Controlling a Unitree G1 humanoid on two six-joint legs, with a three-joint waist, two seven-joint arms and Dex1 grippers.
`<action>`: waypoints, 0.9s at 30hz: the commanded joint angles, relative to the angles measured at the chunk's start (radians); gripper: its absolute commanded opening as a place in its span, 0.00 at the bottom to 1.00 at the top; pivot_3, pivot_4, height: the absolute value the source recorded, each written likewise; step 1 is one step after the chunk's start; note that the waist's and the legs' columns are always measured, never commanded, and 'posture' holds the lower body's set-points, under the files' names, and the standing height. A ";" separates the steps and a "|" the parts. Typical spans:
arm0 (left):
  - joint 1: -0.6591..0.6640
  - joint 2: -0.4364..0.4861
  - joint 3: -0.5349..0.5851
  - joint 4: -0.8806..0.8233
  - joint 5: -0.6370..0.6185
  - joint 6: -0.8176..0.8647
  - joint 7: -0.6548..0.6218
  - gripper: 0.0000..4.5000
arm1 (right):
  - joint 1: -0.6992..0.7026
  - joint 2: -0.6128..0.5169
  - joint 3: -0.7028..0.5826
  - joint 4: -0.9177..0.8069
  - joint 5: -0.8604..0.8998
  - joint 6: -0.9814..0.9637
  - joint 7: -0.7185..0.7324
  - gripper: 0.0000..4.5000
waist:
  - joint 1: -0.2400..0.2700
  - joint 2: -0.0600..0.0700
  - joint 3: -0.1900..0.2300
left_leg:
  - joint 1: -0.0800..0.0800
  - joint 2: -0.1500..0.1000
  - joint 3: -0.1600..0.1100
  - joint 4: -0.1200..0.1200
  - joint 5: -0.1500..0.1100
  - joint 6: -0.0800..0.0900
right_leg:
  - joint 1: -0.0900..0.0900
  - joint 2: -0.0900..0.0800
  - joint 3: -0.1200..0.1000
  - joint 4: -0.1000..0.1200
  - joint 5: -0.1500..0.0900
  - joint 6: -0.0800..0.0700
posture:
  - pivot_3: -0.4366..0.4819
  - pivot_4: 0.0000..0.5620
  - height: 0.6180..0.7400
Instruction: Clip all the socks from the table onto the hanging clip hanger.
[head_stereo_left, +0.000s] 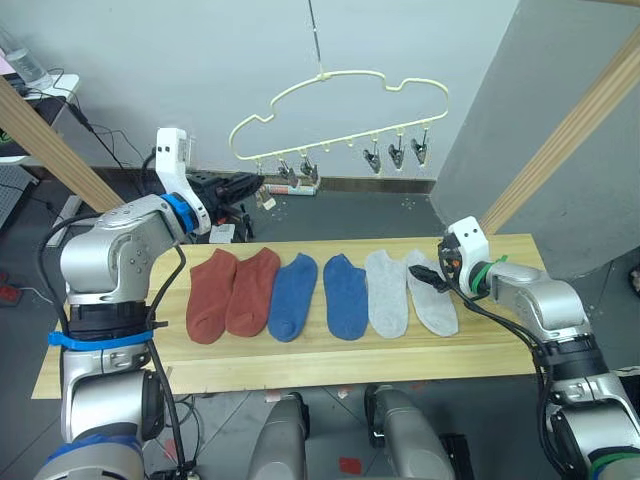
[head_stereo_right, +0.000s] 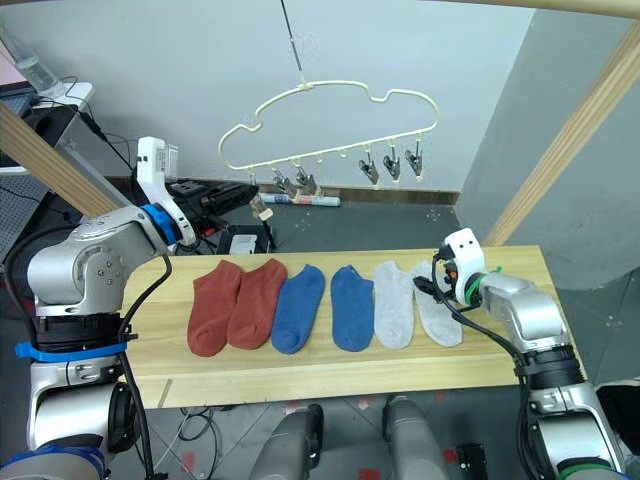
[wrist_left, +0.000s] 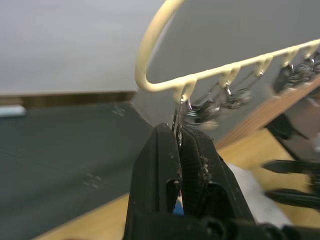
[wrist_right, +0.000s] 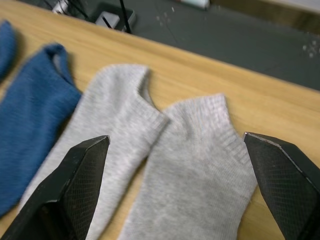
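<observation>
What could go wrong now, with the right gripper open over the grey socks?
The right gripper is open wide above both light grey socks, whose cuffs touch, so it may take two at once. The left gripper, shut near the clip hanger, which hangs from a thin hook, may set it swinging.

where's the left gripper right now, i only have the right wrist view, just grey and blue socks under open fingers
observer: up at the clip hanger. the left gripper looks shut on its end clip.
operator: any socks clipped on yet
observer: none, the clips hang bare. all six socks lie in a row on the table, with two rust-red socks at the robot's left end.
</observation>
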 joint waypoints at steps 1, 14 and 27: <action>0.013 0.029 0.001 -0.061 -0.029 0.033 -0.023 0.00 | -0.042 0.005 0.045 0.147 -0.086 -0.146 0.029 1.00 | 0.000 0.000 0.000 | 0.000 0.000 0.001 0.000 0.000 0.000 | 0.000 0.000 0.000 0.000 0.000 0.000 | 0.49 0.55 1.00; 0.024 0.023 0.010 -0.099 -0.058 0.051 -0.007 0.00 | -0.104 0.008 0.076 0.396 -0.216 -0.349 0.109 1.00 | 0.010 -0.001 0.001 | 0.000 0.000 0.001 0.000 0.000 0.000 | 0.000 -0.001 0.001 0.000 0.000 0.000 | 0.50 0.54 1.00; 0.001 0.023 0.047 -0.105 -0.155 0.167 0.019 0.00 | -0.076 0.012 0.087 0.432 -0.266 -0.410 0.176 0.35 | 0.012 -0.001 0.001 | 0.000 0.000 0.001 0.001 0.000 0.000 | 0.000 -0.002 0.001 0.001 0.000 0.000 | 0.52 0.55 1.00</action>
